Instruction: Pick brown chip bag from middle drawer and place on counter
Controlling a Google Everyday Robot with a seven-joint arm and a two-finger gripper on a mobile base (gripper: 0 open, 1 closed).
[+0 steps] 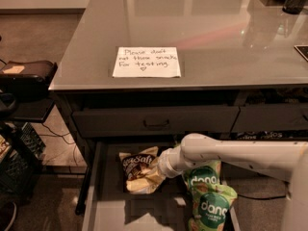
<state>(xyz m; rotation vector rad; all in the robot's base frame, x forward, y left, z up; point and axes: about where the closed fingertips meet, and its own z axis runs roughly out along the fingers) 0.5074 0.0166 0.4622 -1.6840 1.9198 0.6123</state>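
The brown chip bag [136,166] hangs tilted from my gripper at the back of the open middle drawer [109,211], with white script on its dark face and a cream lower edge. My gripper [157,175] is at the end of the white arm, which reaches in from the right. It is shut on the bag's right lower side, inside the drawer. The grey counter [207,32] above carries a white handwritten note [147,61].
Two green-and-white "dang" bags [211,205] lie in the drawer just right of my gripper. Above the open drawer is a shut dark drawer front with a black handle [156,122]. A black crate [19,160] and dark gear [26,72] stand at the left.
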